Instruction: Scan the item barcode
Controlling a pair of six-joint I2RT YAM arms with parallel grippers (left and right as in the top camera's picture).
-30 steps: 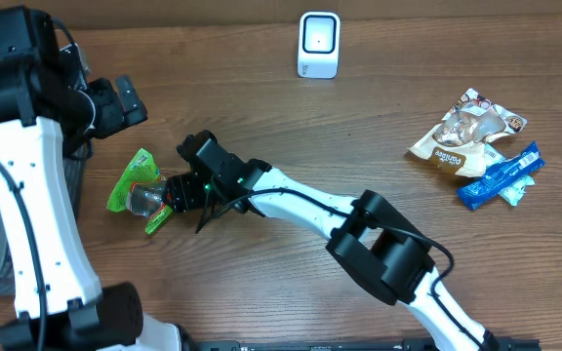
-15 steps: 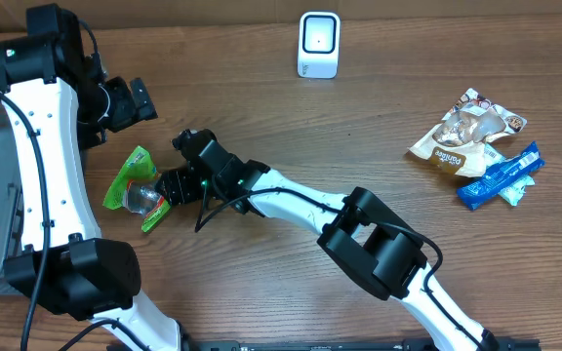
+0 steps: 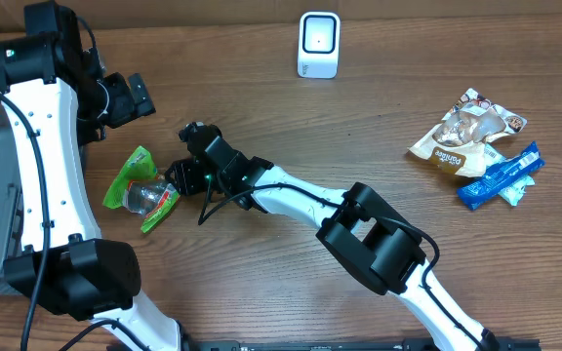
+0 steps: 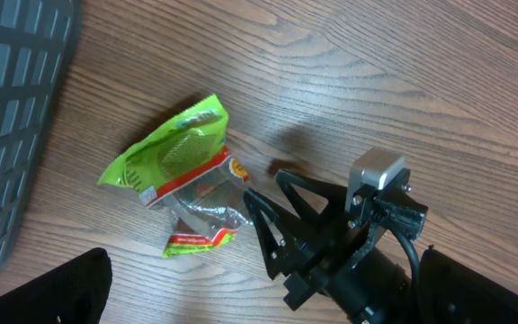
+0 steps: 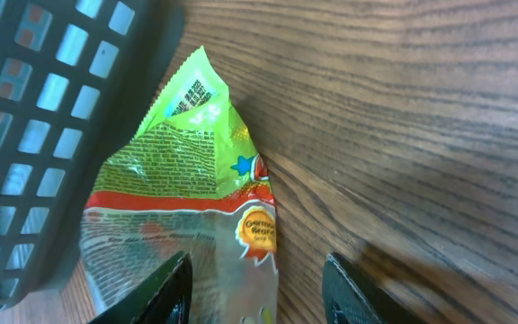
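Right wrist: green packet (image 5: 176, 184), lower end cut off by frame.

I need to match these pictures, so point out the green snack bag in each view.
Overhead: green snack bag left of centre.
Left wrist: left of centre, upper half.
Right wrist: left half, running to the bottom edge.
Shared landmark: the right hand, its fingers at the bag's red-striped end.
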